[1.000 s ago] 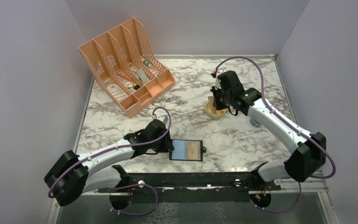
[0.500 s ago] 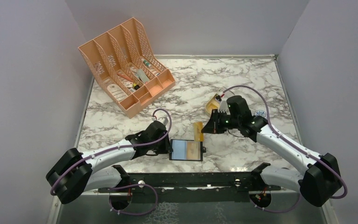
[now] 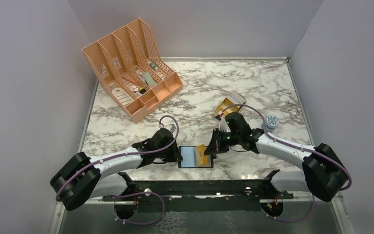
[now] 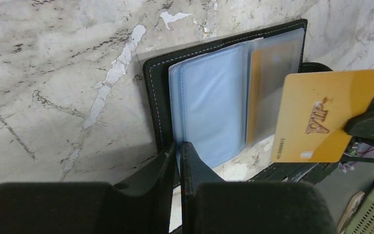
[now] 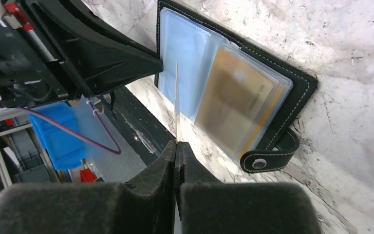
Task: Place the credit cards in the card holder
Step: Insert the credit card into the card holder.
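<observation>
The black card holder (image 3: 187,156) lies open near the table's front edge, its blue-grey sleeve pages (image 4: 209,97) facing up. My left gripper (image 4: 179,147) is shut on the holder's left edge, pinching a sleeve page. A tan card (image 5: 233,95) sits inside a clear sleeve on the right half. My right gripper (image 5: 177,145) is shut on a gold credit card (image 4: 321,117), holding it on edge just above the holder's right half (image 3: 200,149). The snap tab (image 5: 268,157) hangs off the right side.
A gold oval tin (image 3: 226,105) with its lid open stands behind the right arm. A small round blue-and-white thing (image 3: 271,121) lies to its right. A peach desk organiser (image 3: 131,68) fills the back left. The black rail (image 3: 199,187) runs along the front edge.
My right arm carried the gold card from the tin forward and down to the open holder. The left gripper's fingers closed on the holder's left edge.
</observation>
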